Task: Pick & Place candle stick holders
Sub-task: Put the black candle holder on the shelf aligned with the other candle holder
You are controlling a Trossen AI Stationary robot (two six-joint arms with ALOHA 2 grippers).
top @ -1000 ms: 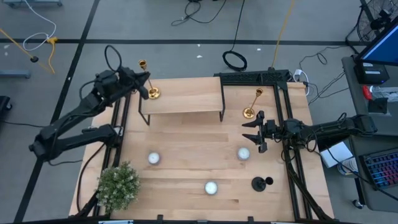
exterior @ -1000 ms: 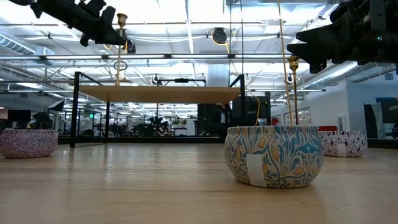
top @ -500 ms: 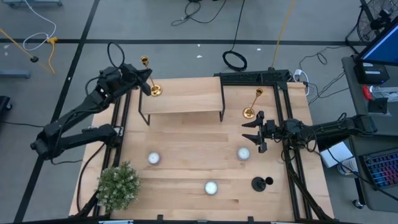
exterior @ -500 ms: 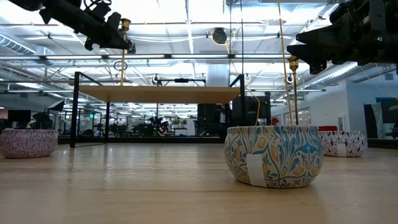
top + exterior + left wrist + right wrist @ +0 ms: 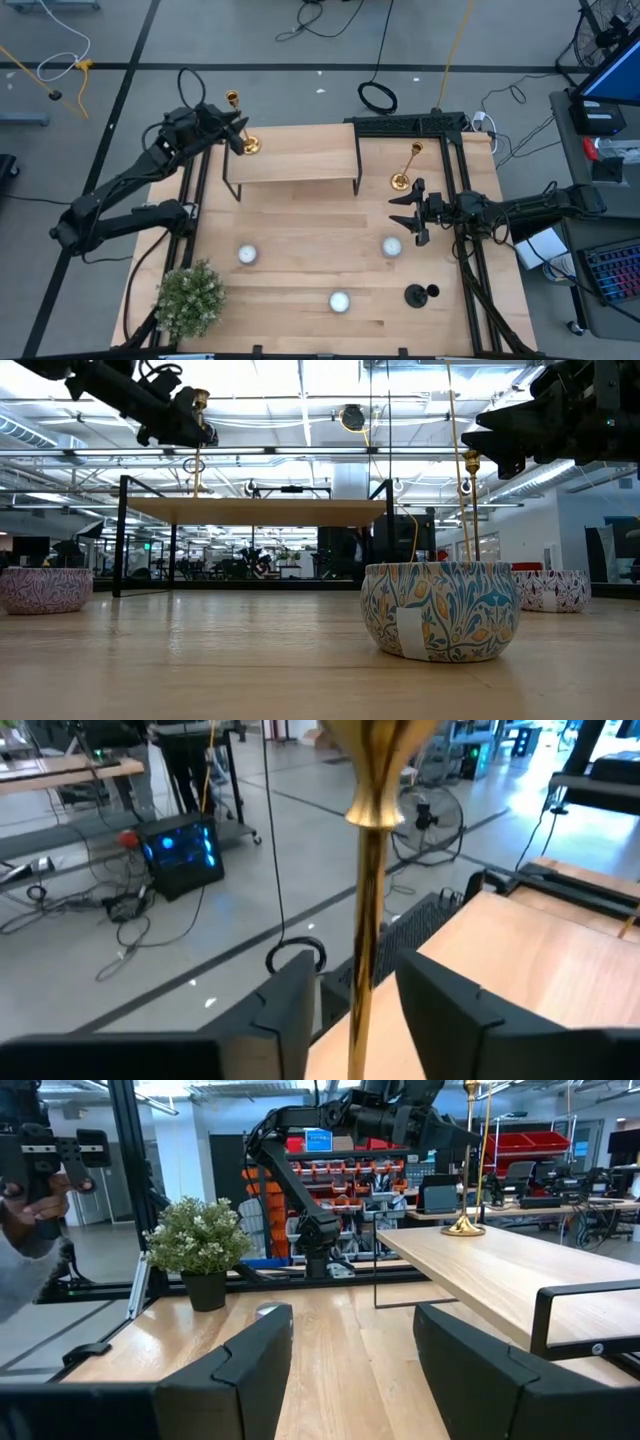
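One gold candle stick holder (image 5: pixel 243 128) stands upright by its round base on the far left corner of the raised wooden shelf (image 5: pixel 300 162). My left gripper (image 5: pixel 236 132) is open around its stem (image 5: pixel 366 920), one finger on each side with a gap to both. A second gold holder (image 5: pixel 404 168) stands on the table right of the shelf. The black holder (image 5: pixel 420 294) lies near the table's right near corner. My right gripper (image 5: pixel 412 214) hovers open over the table's right half, between the second gold holder and the black one.
Three white tealights (image 5: pixel 247 255) (image 5: pixel 391 246) (image 5: pixel 339 301) sit on the table's near half. A bushy potted plant (image 5: pixel 190 298) stands at the near left corner. A black frame (image 5: pixel 410 124) borders the far right. A person's sleeve (image 5: pixel 20 1270) shows beyond the table's near side.
My left gripper has shifted a little toward the table's far right with the gold holder, at the shelf's far left corner. The holder has stayed upright.
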